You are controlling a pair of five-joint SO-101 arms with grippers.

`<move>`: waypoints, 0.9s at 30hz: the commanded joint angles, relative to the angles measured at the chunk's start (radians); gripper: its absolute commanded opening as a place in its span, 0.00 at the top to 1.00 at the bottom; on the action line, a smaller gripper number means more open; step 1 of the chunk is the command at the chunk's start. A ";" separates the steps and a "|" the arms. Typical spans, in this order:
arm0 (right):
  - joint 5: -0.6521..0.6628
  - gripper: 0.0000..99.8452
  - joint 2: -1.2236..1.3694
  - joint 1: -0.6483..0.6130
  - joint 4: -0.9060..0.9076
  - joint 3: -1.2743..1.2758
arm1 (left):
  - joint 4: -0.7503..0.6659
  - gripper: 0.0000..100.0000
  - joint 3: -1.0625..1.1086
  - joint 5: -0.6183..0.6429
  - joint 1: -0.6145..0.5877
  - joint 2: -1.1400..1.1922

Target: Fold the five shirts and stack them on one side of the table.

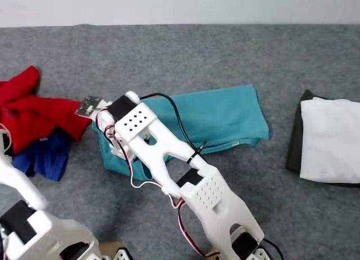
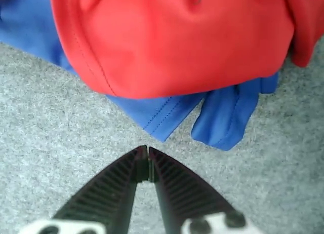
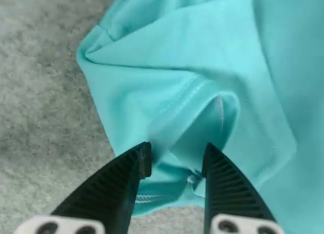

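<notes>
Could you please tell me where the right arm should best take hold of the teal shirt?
Probably the raised hemmed fold at the end of the teal shirt, coming from above: its layers bunch into a ridge there, and the open right gripper straddles it.

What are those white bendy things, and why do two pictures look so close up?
They are two robot arms, each ending in a pincer. One picture looks down over the grey table. The other two come from little cameras on the arms' wrists, so you see the black pincers up close. The left pincer is shut and holds nothing, near a red shirt lying on a blue shirt. The right pincer is open over a teal shirt. At the table's side, a folded white shirt lies on a black shirt.
</notes>
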 commanded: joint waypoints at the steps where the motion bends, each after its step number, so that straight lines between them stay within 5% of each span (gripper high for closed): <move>1: -0.012 0.82 -0.005 -0.025 0.028 -0.094 | -0.015 0.99 -0.004 -0.006 0.006 -0.006; 5: -0.006 0.83 0.012 -0.041 0.019 -0.110 | -0.015 0.99 -0.004 -0.006 0.006 -0.006; 11: 0.011 0.99 0.050 -0.041 0.019 -0.163 | -0.015 0.99 -0.004 -0.006 0.006 -0.005; 27: 0.232 0.99 0.056 0.041 -0.084 -0.307 | -0.080 0.99 0.065 -0.008 0.008 -0.006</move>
